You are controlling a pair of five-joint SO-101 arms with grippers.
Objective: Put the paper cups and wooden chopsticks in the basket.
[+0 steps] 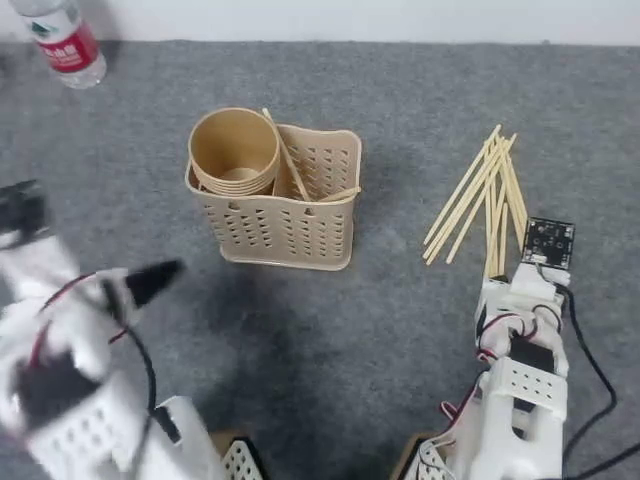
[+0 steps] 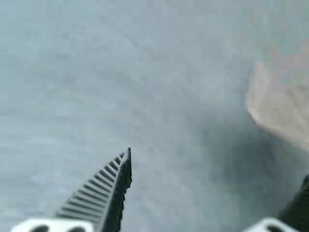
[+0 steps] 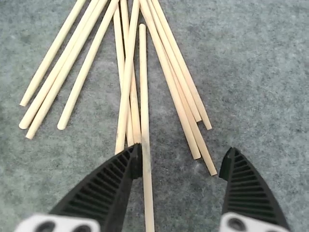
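Note:
A beige perforated basket (image 1: 300, 235) stands mid-table. A stack of paper cups (image 1: 233, 150) fills its left compartment, and two wooden chopsticks (image 1: 287, 160) lean in the right one. Several loose chopsticks (image 1: 478, 200) lie fanned on the grey carpet to the right. My right gripper (image 3: 184, 154) hangs open just over their near ends (image 3: 140, 87). One stick runs along its inner finger (image 3: 116, 188), and two stick ends lie between the jaws. My left gripper (image 2: 217, 169) is open over bare carpet left of and in front of the basket (image 2: 280, 106), holding nothing.
A plastic water bottle (image 1: 65, 40) lies at the far left corner. The right arm (image 1: 525, 380) rises from the front edge below the loose sticks, and the left arm (image 1: 70, 380) fills the front left. Open carpet lies between the basket and the sticks.

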